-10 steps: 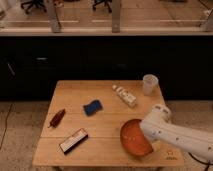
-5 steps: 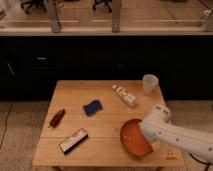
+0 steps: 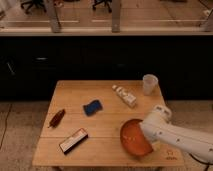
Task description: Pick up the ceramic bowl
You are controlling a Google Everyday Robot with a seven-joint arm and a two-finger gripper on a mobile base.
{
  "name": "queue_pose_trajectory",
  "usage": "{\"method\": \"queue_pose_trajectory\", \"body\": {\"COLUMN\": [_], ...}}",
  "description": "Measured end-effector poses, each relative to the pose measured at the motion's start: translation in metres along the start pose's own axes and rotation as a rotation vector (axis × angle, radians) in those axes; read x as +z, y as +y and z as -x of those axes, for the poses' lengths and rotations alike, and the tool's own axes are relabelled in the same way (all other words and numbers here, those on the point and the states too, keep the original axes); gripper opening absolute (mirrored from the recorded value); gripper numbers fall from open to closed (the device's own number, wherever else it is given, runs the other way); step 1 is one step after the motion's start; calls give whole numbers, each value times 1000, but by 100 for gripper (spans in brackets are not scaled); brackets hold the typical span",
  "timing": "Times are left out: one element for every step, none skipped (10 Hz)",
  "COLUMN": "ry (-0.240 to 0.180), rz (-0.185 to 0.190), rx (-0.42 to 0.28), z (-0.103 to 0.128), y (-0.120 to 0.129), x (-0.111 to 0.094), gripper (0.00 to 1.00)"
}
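Orange-red ceramic bowl (image 3: 131, 137) lies just beside the tool (image 3: 148, 128), whose grip state I cannot tell.

Dim warm light over the table (image 3: 102, 91), brighter floor (image 3: 150, 12) behind; jaws hidden at the ceramic bowl (image 3: 131, 136).

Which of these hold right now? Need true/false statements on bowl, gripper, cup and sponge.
1. The ceramic bowl sits near the front right corner of the table. True.
2. The gripper is above the blue sponge. False: it is at the bowl's right side, with the arm covering that part of the bowl.
3. The white cup stands upright at the table's back right. True.
4. The sponge lies inside the bowl. False: it lies on the table, left of the bowl and apart from it.
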State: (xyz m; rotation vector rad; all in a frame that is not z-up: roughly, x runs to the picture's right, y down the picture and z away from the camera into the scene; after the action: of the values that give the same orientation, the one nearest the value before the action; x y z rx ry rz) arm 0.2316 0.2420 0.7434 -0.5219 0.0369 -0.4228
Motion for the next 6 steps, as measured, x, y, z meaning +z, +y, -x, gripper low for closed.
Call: {"method": "queue_pose_trajectory", "body": {"ry": [-1, 0, 0, 0, 0, 0], "rz": [-7, -6, -6, -6, -7, -7], "rx": [-2, 0, 1, 0, -1, -1], "z": [0, -1, -1, -1, 0, -1], "y": [-1, 0, 0, 0, -1, -1], "x": [-1, -1, -1, -1, -1, -1], "gripper": [80, 80, 80, 80, 80, 80]}}
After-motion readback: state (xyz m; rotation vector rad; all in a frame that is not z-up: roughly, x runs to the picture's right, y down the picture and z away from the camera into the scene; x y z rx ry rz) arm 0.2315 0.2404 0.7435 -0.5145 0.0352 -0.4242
